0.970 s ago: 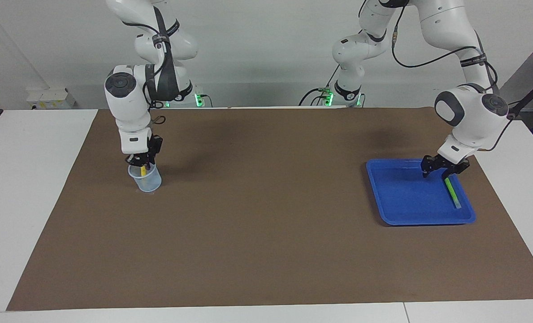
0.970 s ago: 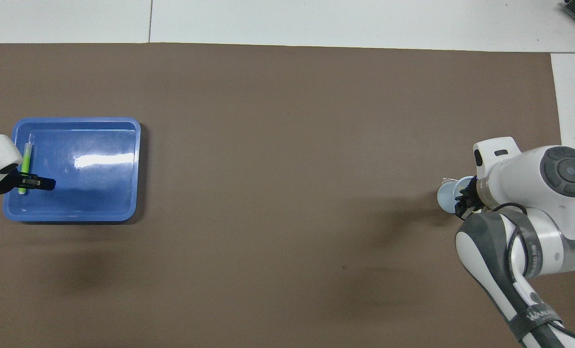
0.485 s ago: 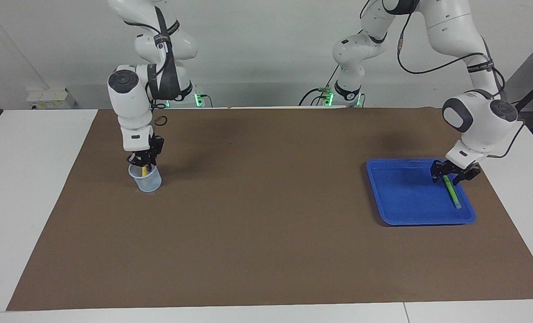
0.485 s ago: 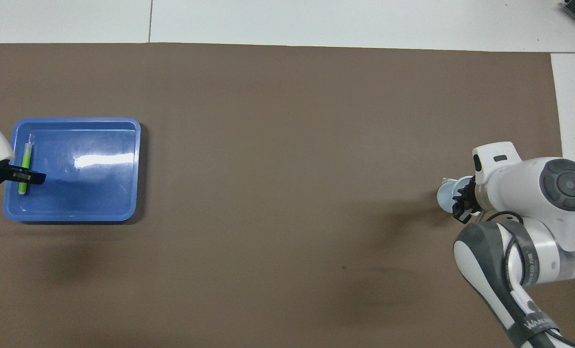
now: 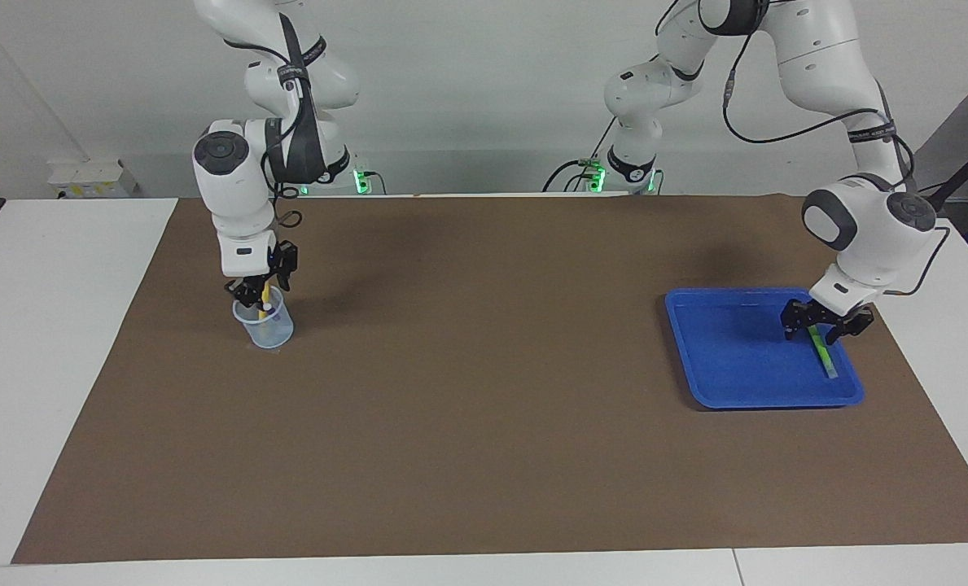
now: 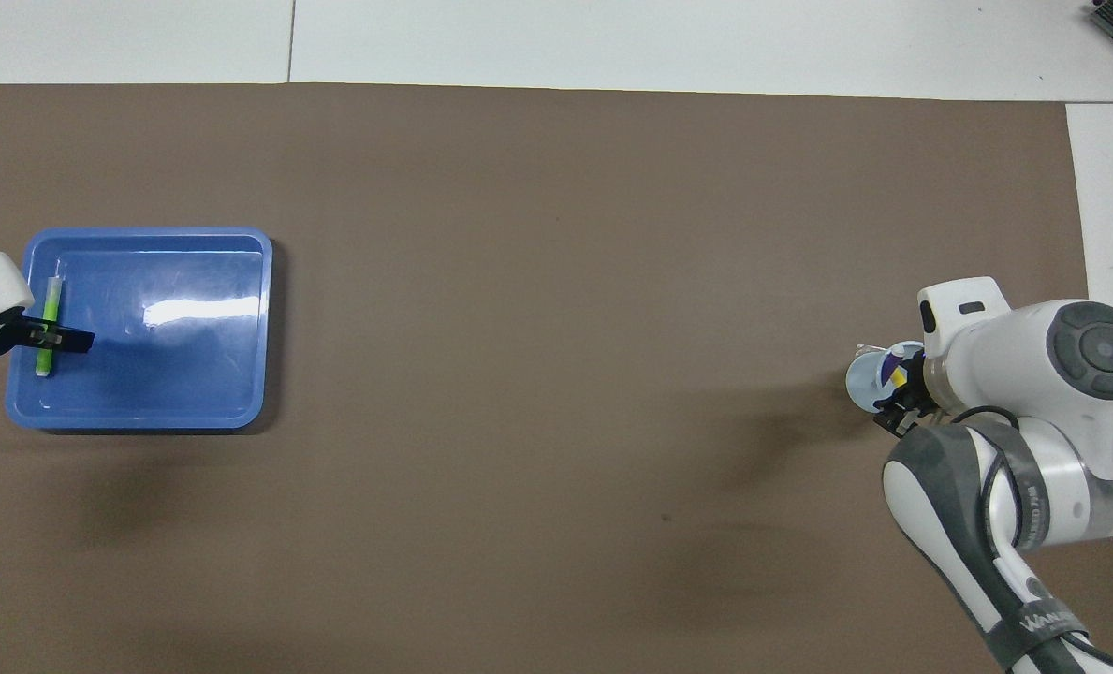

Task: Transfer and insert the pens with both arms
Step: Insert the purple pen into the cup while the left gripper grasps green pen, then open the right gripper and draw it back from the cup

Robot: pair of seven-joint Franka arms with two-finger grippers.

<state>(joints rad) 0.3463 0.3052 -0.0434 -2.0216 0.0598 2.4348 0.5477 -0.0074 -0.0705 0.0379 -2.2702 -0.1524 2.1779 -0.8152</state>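
Left gripper (image 5: 824,332) is found low over the blue tray (image 5: 728,370), its fingers spread to either side of the green pen (image 5: 821,352). That pen lies flat in the tray, along the tray's edge at the left arm's end of the table, with its pale end pointing away from the robots. The fingers are seen apart, one on each side of the pen's nearer end; whether they touch the pen cannot be told. In the overhead view the gripper (image 6: 48,337) crosses the pen (image 6: 48,323) near its middle. Nothing else is seen in the tray (image 6: 191,412).

Right gripper (image 5: 260,290) is found directly above the clear cup (image 5: 267,327), which stands upright on the brown mat (image 5: 484,456) at the right arm's end of the table. A yellow pen (image 5: 264,303) stands tilted in the cup, its upper part rising between the gripper's fingers. Those fingers are apart, not clamped on the pen. In the overhead view, yellow and purple are seen inside the cup (image 6: 863,382) just beside the gripper (image 6: 900,404), so a purple pen (image 6: 889,371) is taken to be in it as well.
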